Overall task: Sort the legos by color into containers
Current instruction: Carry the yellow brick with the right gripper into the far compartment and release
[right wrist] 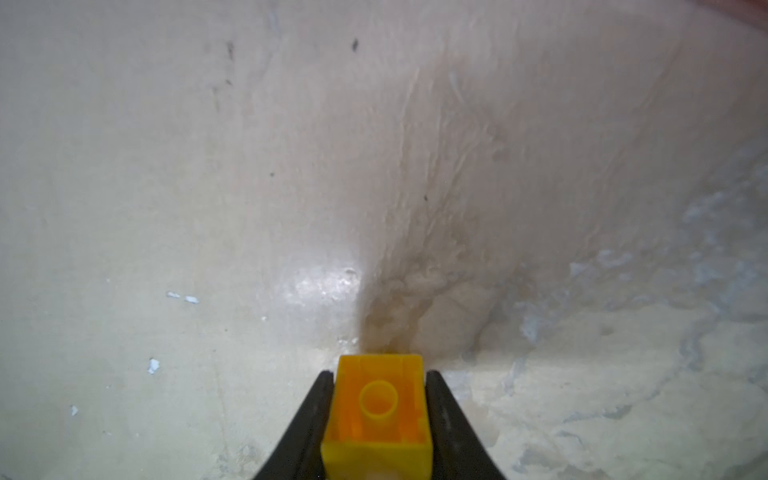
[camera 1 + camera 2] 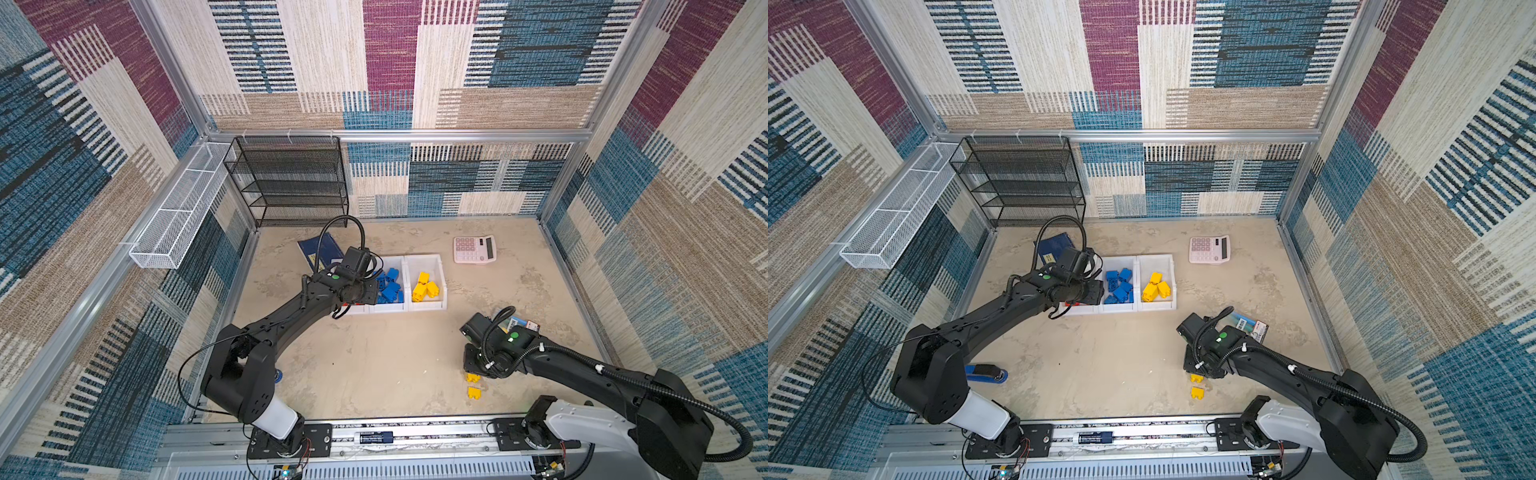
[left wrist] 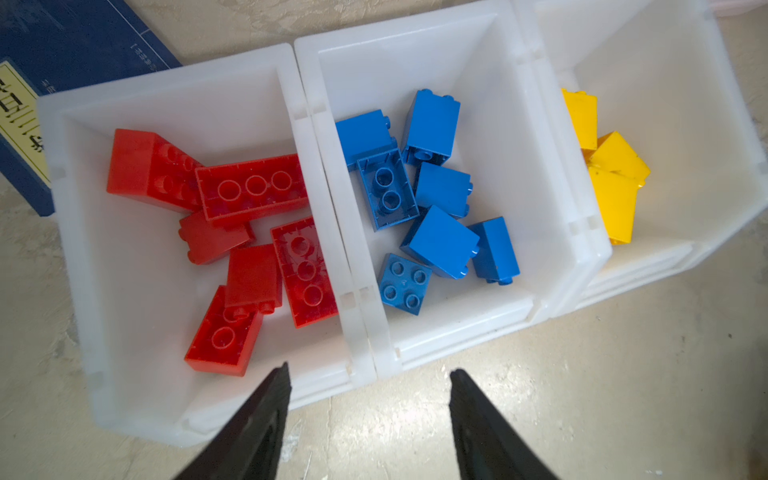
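Containers [image 3: 305, 124]: we see red, blue and yellow legos [image 3: 440, 245] sorted inside.
Left gripper [image 3: 370, 374]: jaws apart, empty, above containers' rim.
Right gripper [image 1: 379, 384]: clamped on yellow lego [image 1: 376, 419], well apart from containers.

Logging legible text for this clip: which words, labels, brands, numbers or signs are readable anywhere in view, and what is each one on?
Nothing can be quoted with confidence.
Blue book: yellow label with dark characters, cut off at the frame edge, and a line of small white print; neither is readable.
Calculator: key legends too small to read.
Battery: label too small to read.
Printed pack: blurred and partly hidden.
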`<action>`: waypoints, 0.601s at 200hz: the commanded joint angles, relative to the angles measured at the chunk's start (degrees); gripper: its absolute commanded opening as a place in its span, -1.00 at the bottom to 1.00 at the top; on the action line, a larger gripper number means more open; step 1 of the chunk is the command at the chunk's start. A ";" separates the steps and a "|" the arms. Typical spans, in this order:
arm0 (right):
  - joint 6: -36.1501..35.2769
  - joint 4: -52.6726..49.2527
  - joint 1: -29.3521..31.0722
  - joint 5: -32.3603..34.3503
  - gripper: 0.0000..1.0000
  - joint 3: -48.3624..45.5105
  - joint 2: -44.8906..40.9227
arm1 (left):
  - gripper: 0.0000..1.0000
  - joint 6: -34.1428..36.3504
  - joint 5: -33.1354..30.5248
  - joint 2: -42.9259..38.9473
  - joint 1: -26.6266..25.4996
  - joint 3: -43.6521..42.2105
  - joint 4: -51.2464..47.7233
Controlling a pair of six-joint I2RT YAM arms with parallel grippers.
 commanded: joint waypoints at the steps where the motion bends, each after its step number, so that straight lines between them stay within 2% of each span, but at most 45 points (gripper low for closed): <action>1: -4.41 4.80 -0.22 2.62 -0.37 4.88 2.38 | 0.29 -1.69 0.17 -1.11 0.10 -0.56 0.01; 25: -11.61 7.38 -3.06 3.40 -0.38 14.71 8.64 | 0.29 -2.65 0.50 -2.53 0.10 -1.77 -0.22; 71: -23.86 14.21 -9.76 0.65 -0.40 33.72 22.47 | 0.29 -5.17 2.42 -6.61 0.01 -5.68 -0.65; 120: -30.04 13.75 -13.23 2.07 -0.40 49.20 36.89 | 0.29 -7.52 3.33 -10.62 0.00 -9.43 -0.75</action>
